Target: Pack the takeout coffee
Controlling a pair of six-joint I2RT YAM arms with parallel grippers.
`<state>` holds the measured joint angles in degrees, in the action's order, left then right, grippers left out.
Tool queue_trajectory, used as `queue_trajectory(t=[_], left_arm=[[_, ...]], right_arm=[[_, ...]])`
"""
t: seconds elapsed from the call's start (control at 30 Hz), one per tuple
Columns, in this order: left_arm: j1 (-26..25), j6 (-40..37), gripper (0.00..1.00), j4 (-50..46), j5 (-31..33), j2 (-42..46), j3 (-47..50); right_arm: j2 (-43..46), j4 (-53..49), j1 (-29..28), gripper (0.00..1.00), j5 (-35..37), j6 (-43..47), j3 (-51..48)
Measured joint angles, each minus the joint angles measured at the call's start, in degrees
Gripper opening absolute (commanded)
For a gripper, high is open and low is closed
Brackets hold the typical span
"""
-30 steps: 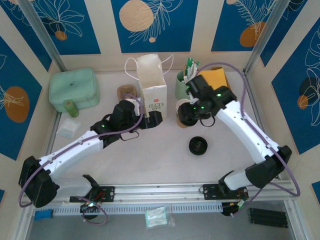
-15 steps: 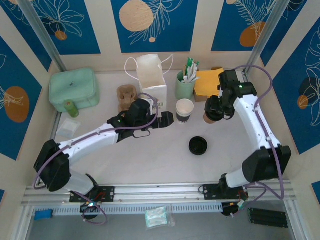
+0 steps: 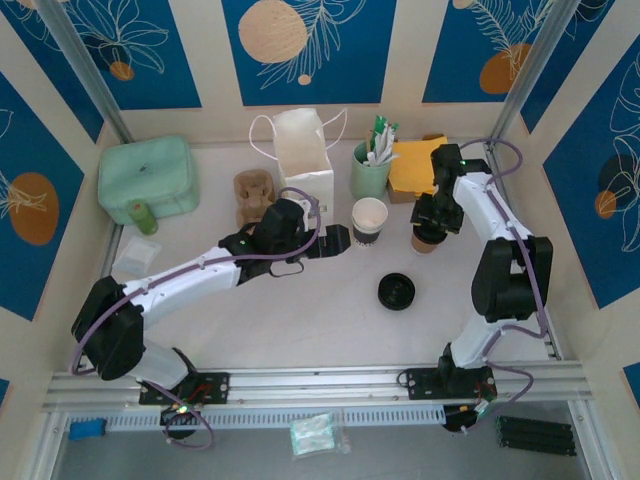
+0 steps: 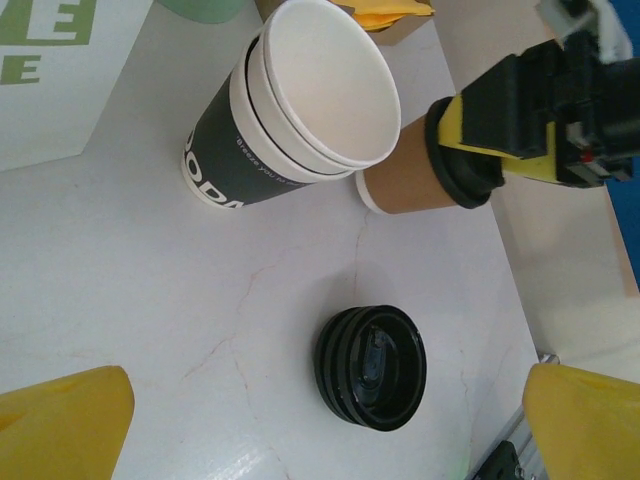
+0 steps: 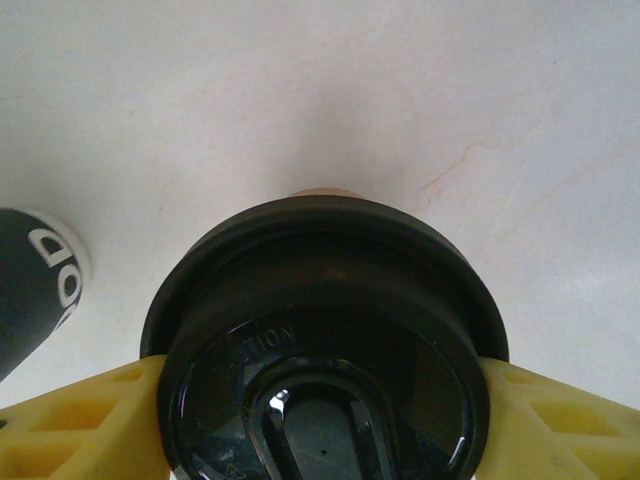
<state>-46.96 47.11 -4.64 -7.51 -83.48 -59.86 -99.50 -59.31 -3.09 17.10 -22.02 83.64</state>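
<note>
Pinching a black round plastic lid [image 5: 320,400] by its rim: right fingers [image 5: 70,430], one yellow pad on each side, closed onto it. That lid sits on top of the small kraft-brown paper cup [image 3: 424,241], the takeout coffee. A sliver of brown shows past the lid's far edge in the right wrist view. The cup stands upright on the white marbled desk [image 3: 300,320], right of centre. Cannot tell whether the lid is pressed fully home.

Left fingers [image 4: 60,425] are spread wide with nothing between them, yellow tips at the two lower corners of the left wrist view. They sit just near of the white paper bag with handles [image 3: 305,165], pointing right at a stack of white paper cups with a black lower band [image 3: 369,220].

Outward:
- The banded stack is just left of the kraft cup, not touching it.
- A stack of more black round lids [image 3: 397,291] lies loose on the desk, near of both cups.
- Far of the kraft cup is a flat yellow-orange box [image 3: 418,165].
- Left of that box is a pale green holder [image 3: 368,178] with sachets and sticks.
- A brown moulded cup carrier [image 3: 253,195] is left of the bag.
- A mint-green soft case [image 3: 146,178] is at far left.
</note>
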Motion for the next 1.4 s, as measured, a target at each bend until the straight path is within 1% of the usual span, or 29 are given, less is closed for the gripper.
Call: queue_trajectory(t=[0.17, 0.57, 1.1, 1.23, 1.4], left_arm=[[-0.20, 0.44, 0.99, 1.01, 0.00, 0.00, 0.00], [-0.22, 0.46, 0.99, 1.05, 0.02, 0.00, 0.00], [-0.39, 0.44, 0.99, 1.01, 0.02, 0.00, 0.00], [-0.42, 0.28, 0.99, 0.52, 0.09, 0.07, 0.00], [-0.42, -1.16, 0.99, -1.20, 0.98, 1.40, 0.00]], right_arm=[[-2.12, 0.92, -0.48, 0.74, 1.14, -0.76, -0.04], [-2.29, 2.12, -0.81, 0.86, 1.77, -0.90, -0.48], [-0.57, 2.01, -0.79, 0.88, 0.48, -0.90, -0.37], [1.03, 1.46, -0.59, 0.88, -0.07, -0.90, 0.79], [5.18, 0.98, -0.52, 0.88, -1.42, -0.90, 2.47]])
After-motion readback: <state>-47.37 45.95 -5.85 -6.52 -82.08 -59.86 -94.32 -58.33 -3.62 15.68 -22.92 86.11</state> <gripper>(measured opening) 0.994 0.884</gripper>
